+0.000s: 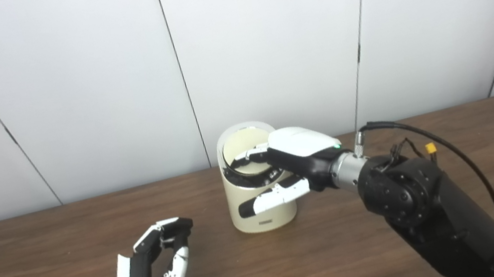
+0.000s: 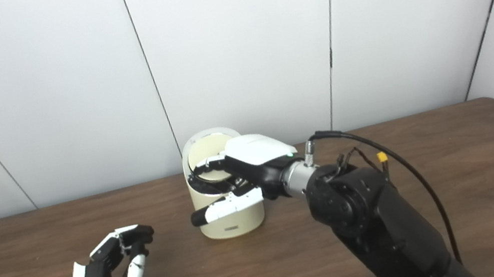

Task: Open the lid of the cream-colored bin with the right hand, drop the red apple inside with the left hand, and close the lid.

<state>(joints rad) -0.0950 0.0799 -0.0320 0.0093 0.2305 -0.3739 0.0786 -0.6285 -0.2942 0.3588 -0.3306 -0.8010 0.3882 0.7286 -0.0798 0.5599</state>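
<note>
Our right hand reaches over the mouth of the cream-coloured cylindrical bin, fingers on the tilted-up round cream lid and thumb along the bin's front, so we judge the lid should be lowered gently without tipping the bin. Our left hand is held part open above the brown wooden surface, holding nothing. We see no red apple; it may lie inside the bin.

Tabletop: dark brown wood grain, rounded far corners, spanning the full width. Wall behind its far edge: flat white panels separated by thin dark vertical seams. Lighting is even and diffuse, with soft reflections on the wood surface.
</note>
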